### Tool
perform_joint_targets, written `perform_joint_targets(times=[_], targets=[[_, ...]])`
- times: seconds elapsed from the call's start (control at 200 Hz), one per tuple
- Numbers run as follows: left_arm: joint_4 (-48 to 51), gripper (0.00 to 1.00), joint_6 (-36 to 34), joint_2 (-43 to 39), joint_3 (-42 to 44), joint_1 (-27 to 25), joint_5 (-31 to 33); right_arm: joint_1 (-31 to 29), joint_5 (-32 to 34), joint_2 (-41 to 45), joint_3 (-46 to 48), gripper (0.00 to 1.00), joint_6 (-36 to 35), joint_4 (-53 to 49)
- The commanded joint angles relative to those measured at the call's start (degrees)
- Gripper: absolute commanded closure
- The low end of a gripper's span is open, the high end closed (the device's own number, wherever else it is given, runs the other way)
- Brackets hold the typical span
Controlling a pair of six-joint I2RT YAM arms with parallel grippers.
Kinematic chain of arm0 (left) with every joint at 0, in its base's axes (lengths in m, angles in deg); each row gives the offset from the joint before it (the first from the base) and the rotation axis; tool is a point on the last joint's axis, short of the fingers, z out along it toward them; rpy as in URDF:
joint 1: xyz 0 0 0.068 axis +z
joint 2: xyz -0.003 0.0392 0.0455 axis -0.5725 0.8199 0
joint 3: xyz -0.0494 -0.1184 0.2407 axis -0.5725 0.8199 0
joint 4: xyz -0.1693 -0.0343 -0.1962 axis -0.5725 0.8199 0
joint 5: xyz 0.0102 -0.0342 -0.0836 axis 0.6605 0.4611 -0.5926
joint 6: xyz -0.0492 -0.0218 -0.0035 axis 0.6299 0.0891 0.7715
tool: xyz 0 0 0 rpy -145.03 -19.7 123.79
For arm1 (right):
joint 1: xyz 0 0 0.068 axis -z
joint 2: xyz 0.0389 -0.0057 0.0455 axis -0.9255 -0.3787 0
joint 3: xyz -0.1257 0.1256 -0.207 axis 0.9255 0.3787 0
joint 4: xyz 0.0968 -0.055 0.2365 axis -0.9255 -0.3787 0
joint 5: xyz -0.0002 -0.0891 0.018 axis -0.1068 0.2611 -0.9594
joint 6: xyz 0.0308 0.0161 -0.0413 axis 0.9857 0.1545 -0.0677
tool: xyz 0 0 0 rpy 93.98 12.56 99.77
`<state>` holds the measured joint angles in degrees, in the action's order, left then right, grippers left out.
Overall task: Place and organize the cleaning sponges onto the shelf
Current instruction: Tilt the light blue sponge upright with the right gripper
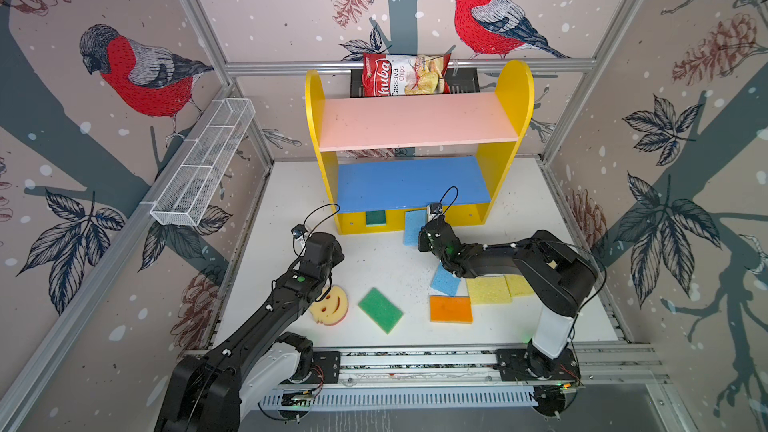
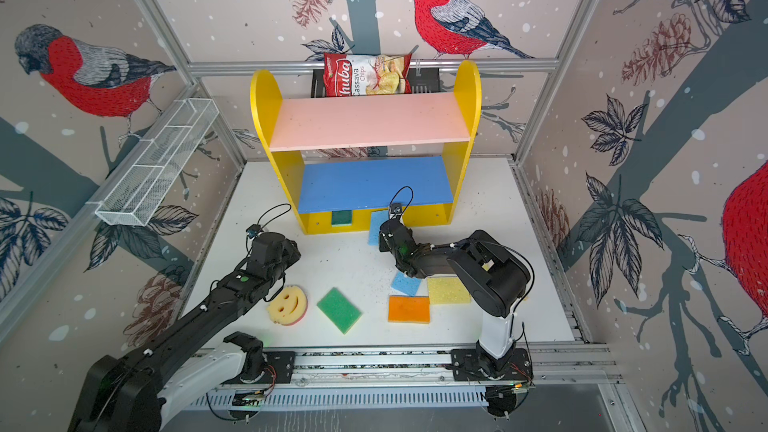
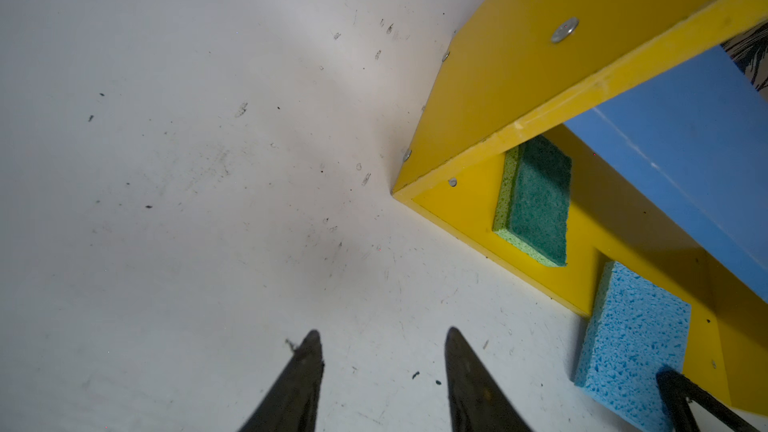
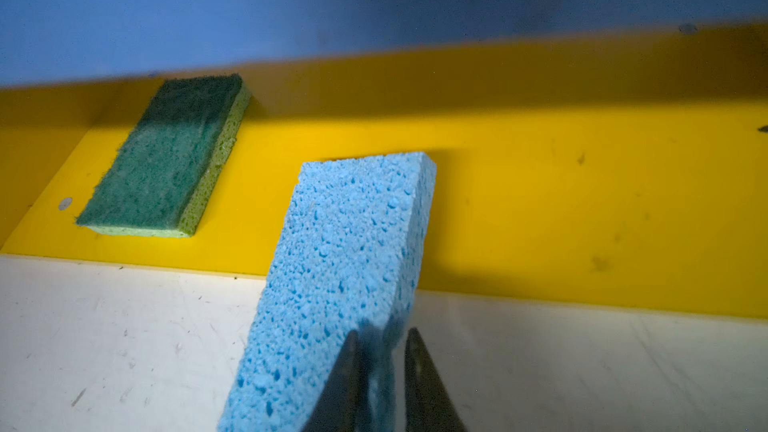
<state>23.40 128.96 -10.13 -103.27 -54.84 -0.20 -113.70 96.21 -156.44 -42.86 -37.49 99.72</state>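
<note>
- Your right gripper has its jaws narrow, one either side of the near end of the blue sponge. That end is blurred, so you cannot tell whether they pinch it or have let go.
- The sponge lies straight ahead of the jaws, with its long axis running away from them into the shelf. Its far end is on the yellow base and its near end hangs out over the table. In my judgement the coming move turns on this: a push along that axis would seat it under the blue board.
- The dark green sponge lies flat on the base, beside the blue one but apart from it.
- Your left gripper hangs over bare table near the shelf's front corner, jaws moderately apart with nothing between them. The right arm is the nearer one.
- On the table lie the smiley sponge, green sponge, orange sponge, yellow sponge and second blue sponge.
- In both top views the blue board covers most of the base, so you cannot read how deep the sponges sit. The right arm cuts off the second blue sponge and a yellowish pad.
</note>
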Motion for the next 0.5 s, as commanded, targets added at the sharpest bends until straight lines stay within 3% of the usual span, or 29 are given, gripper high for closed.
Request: perform_joint_targets(times=[0.0, 0.115, 0.26, 0.325, 0.395, 0.495], targets=[[0.6, 0.52, -0.5, 0.1, -0.5, 0.2, 0.0, 0.3, 0.9, 0.4, -0.1, 0.59, -0.1, -0.1], [0.2, 0.52, -0.7, 0.6, -0.6, 0.1, -0.1, 0.5, 1.6, 1.9, 1.4, 0.51, 1.2, -0.9], [-0.2, 0.52, -0.8, 1.1, -0.5, 0.1, -0.2, 0.1, -0.4, 6.9, 5.8, 0.55, 5.8, -1.4], [-0.6, 0.52, -0.8, 1.4, -0.3, 0.1, -0.4, -0.7, -2.8, 9.0, 8.0, 0.64, 8.2, -0.6], [-0.9, 0.52, -0.8, 1.8, -0.2, 0.1, -0.5, -2.5, -5.8, 10.1, 9.5, 0.89, 10.0, 0.3], [-1.2, 0.52, -0.7, 2.3, -0.3, 0.1, -0.9, -5.3, -10.0, 9.1, 10.5, 0.97, 12.0, 1.5]])
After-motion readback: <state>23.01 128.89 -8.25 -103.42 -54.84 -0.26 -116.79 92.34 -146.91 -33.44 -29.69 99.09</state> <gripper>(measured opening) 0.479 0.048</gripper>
